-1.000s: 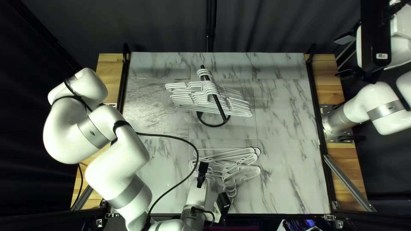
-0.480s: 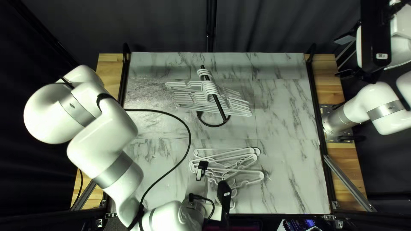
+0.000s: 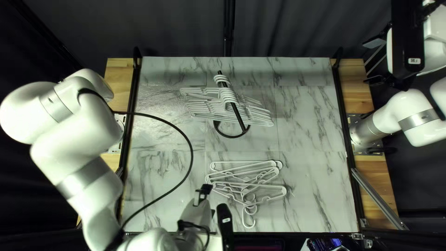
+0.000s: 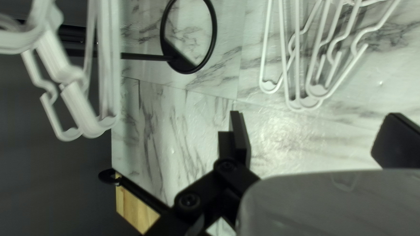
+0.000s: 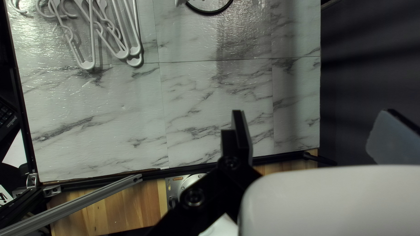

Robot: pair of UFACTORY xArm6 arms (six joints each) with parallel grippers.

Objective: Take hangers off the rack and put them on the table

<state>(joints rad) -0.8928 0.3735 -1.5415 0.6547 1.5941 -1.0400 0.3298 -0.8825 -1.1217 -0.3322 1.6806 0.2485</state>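
Currently, the black left gripper (image 3: 208, 199) gapes wide at seven o'clock, the black right gripper (image 3: 372, 61) likewise at two — thin white hangers (image 3: 211, 109) hang on the slim black rack (image 3: 239, 117) at twelve, a white hanger pile (image 3: 260, 186) lies on the marbled table (image 3: 311, 139) at six.

Robotics lab, robot arms (image 3: 81, 179), dark curtain (image 3: 302, 28)

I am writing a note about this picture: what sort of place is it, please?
Probably a robotics lab or test cell: two robot arms are mounted beside a marble-patterned table, with a dark curtain behind it.
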